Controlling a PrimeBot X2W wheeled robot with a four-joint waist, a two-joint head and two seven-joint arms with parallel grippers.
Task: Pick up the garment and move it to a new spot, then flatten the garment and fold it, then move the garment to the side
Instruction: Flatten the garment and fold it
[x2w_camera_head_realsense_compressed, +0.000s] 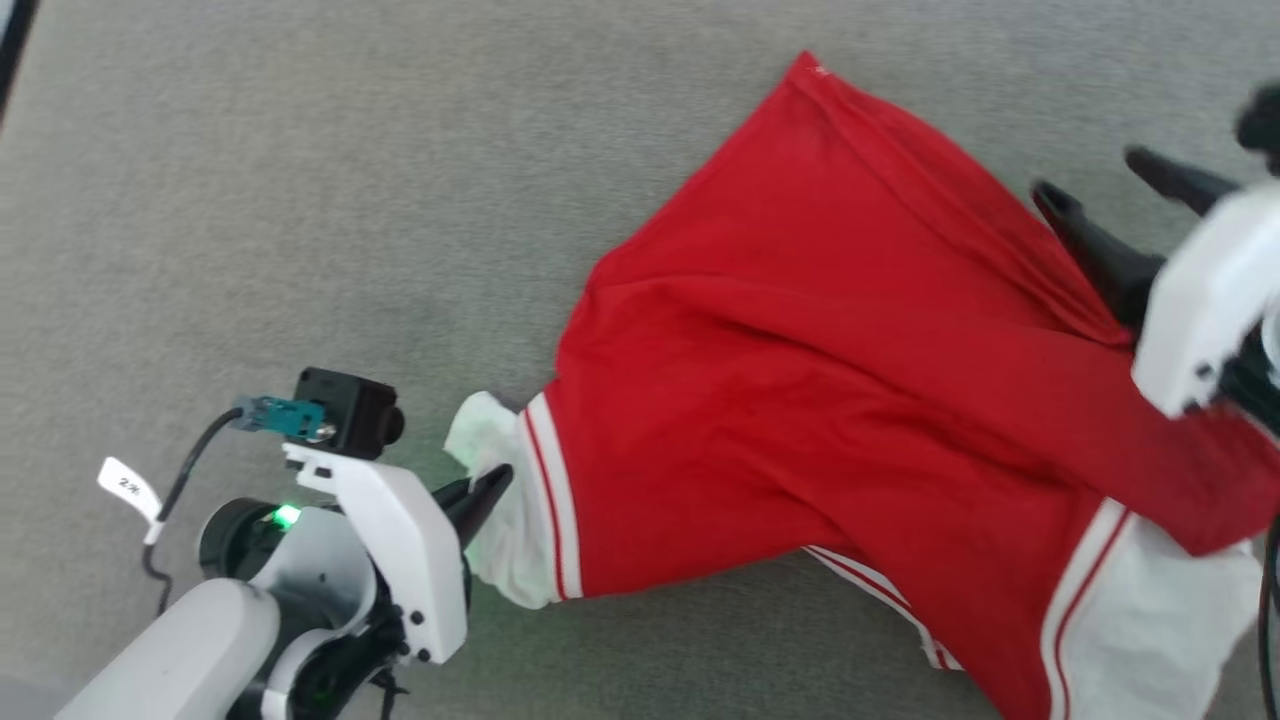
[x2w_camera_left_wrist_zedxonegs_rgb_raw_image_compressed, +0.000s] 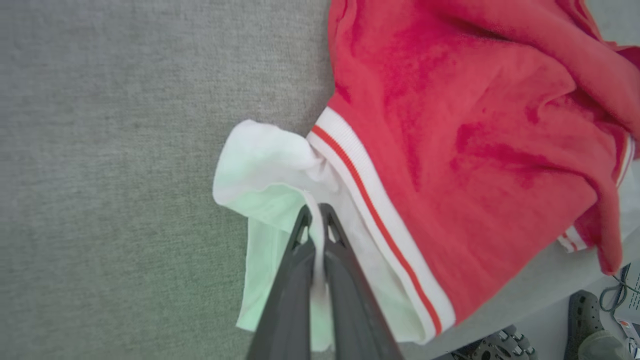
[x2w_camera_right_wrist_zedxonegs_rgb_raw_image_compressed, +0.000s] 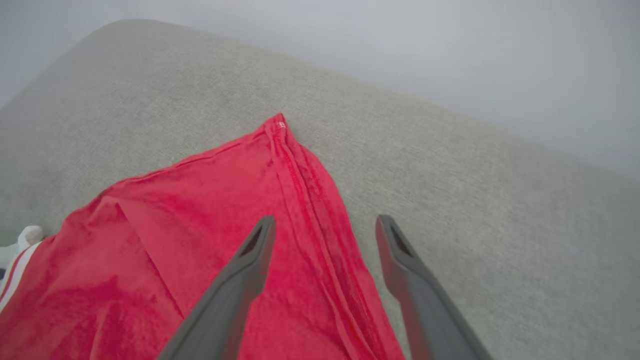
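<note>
The garment (x2w_camera_head_realsense_compressed: 800, 400) is laid in loose folds on the grey fabric surface (x2w_camera_head_realsense_compressed: 300, 200), with one red hem corner pointed toward the far side and a white sleeve (x2w_camera_left_wrist_zedxonegs_rgb_raw_image_compressed: 260, 165) bunched at its left end. The left gripper (x2w_camera_left_wrist_zedxonegs_rgb_raw_image_compressed: 315, 210) is seen clamped together, a fold of that white sleeve being pinched between its two dark fingers. The right gripper (x2w_camera_right_wrist_zedxonegs_rgb_raw_image_compressed: 325, 221) is seen with its jaws spread wide and nothing held, one finger placed over the red cloth at the garment's right edge and the other over the bare surface; whether the cloth is touched cannot be told.
</note>
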